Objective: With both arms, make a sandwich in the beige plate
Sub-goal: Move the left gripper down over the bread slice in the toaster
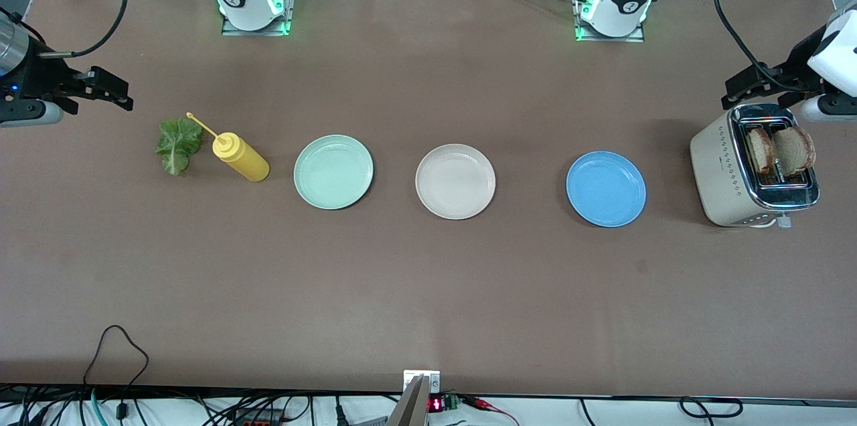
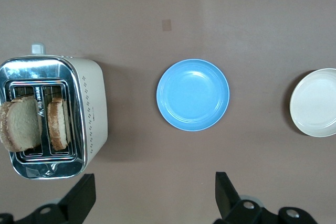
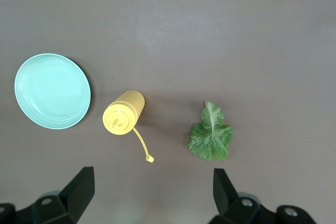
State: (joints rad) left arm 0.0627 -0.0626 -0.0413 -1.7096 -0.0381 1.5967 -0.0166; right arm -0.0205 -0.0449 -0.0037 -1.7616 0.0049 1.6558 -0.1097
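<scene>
Brown table top [image 1: 428, 292], wide and matte, carrying everything in one row between the two ends.

White arms at both ends, bases along the upper edge of the front view. Left gripper [image 1: 760, 86] up in the air over the table just beside the toaster, fingers spread wide apart, nothing between them; same in the left wrist view [image 2: 152, 198], black fingertips [image 2: 226, 190] parted over bare table. Right gripper [image 1: 104, 90] up over the right arm's end of the table, near the lettuce, fingers likewise spread wide and holding nothing; seen again in the right wrist view [image 3: 152, 195].

Beige toaster [image 1: 726, 175] with a chrome top, at the left arm's end, upright, two toasted bread slices [image 1: 780, 150] standing in its slots, tops poking out.

Blue plate [image 1: 606, 189] next along the row, bare. Beige plate [image 1: 455, 181] at the middle of the row, bare, well apart from bread and lettuce alike. Mint-green plate [image 1: 333, 171] toward the right arm's end, bare too.

Yellow squeeze bottle [image 1: 241, 157] just beside the green plate, cap hanging off on its strap.

Green lettuce leaf [image 1: 178, 145] flat on the table, close beside the bottle, last in the row.
</scene>
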